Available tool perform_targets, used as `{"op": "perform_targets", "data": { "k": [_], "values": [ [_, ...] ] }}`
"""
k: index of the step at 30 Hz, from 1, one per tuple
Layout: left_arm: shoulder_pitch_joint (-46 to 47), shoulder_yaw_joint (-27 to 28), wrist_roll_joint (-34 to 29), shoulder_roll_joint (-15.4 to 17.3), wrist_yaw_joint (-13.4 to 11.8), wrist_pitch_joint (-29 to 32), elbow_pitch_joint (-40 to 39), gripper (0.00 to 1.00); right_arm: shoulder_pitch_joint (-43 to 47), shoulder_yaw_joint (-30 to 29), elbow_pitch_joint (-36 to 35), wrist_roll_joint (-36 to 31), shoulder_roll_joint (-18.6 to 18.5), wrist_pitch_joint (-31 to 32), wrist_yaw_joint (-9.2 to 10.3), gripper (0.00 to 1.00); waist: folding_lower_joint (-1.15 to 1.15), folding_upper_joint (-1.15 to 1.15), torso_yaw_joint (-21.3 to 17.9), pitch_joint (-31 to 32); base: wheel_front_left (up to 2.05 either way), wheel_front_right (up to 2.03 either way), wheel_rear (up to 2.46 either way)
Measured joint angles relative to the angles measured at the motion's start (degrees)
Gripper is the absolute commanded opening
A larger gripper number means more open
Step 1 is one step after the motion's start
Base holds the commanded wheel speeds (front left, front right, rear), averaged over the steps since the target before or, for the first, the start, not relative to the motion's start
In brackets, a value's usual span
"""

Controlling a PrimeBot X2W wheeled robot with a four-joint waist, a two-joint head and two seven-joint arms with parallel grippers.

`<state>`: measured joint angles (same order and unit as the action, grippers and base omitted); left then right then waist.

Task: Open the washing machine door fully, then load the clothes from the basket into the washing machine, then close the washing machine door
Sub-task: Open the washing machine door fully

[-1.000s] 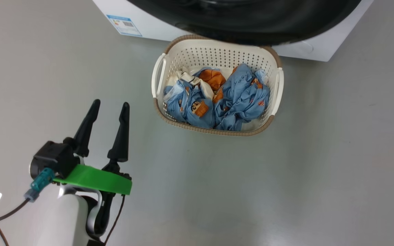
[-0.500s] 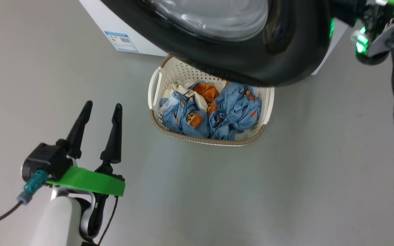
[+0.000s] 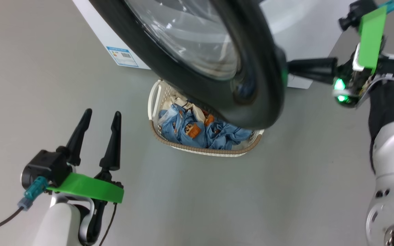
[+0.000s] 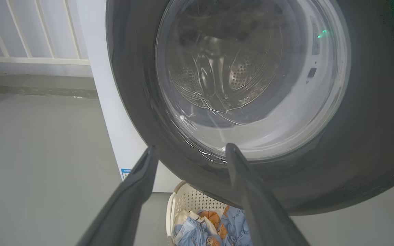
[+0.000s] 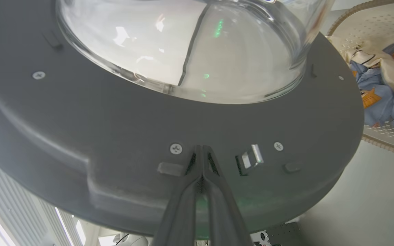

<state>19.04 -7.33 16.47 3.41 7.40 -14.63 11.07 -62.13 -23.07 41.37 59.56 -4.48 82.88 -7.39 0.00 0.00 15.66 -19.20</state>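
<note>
The washing machine door (image 3: 251, 102), black-rimmed with a bulging glass centre, stands part-way open above the basket (image 3: 204, 150). My right gripper (image 3: 290, 69) is shut, with nothing held; its tips (image 5: 202, 150) press on the door's grey inner face (image 5: 115, 119) beside the latch (image 5: 250, 159). The clothes (image 3: 186, 128), light blue with orange-brown figures, lie in the cream basket, half hidden by the door. My left gripper (image 3: 99, 116) stands open and empty, low on the left, well apart from the basket. Through the glass (image 4: 245, 75) the steel drum shows.
The white washing machine (image 3: 115, 37) with its blue label (image 3: 123, 56) stands behind the basket. Grey floor (image 3: 217, 205) spreads around. A white railing (image 4: 29, 34) runs behind the machine's left side. My right forearm (image 3: 388, 153) rises along the right edge.
The door has swung further open, its rim now covering more of the basket. My right gripper has come into view against the door. The head camera has shifted; the left gripper stays open.
</note>
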Motion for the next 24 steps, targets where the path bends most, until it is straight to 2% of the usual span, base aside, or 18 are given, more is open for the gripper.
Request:
{"op": "perform_targets", "data": {
  "k": [4,10,15,24],
  "values": [
    [-0.4,0.1,0.0,0.2,0.0,0.0,0.0,1.00,4.4,7.7,-2.5,8.9,0.0,-0.9,0.00,0.00,0.00,0.00,0.0,0.9,0.00,0.00,0.00],
    [-0.4,0.1,0.0,0.3,0.0,0.0,0.1,1.00,9.8,21.2,-5.1,19.6,0.0,-7.1,0.00,0.00,0.00,0.00,0.2,1.4,0.00,0.00,0.00],
    [-0.4,0.1,0.0,0.3,0.0,0.0,0.1,1.00,12.5,30.7,-6.1,25.3,0.0,-11.8,0.00,0.00,0.00,0.00,0.8,1.5,0.00,0.00,0.00],
    [-0.6,0.7,0.0,0.1,0.0,0.0,0.2,1.00,13.8,44.4,-7.2,34.1,-0.3,-19.1,0.00,0.00,0.00,0.00,1.9,1.9,0.00,0.00,0.00]
  ]
}}
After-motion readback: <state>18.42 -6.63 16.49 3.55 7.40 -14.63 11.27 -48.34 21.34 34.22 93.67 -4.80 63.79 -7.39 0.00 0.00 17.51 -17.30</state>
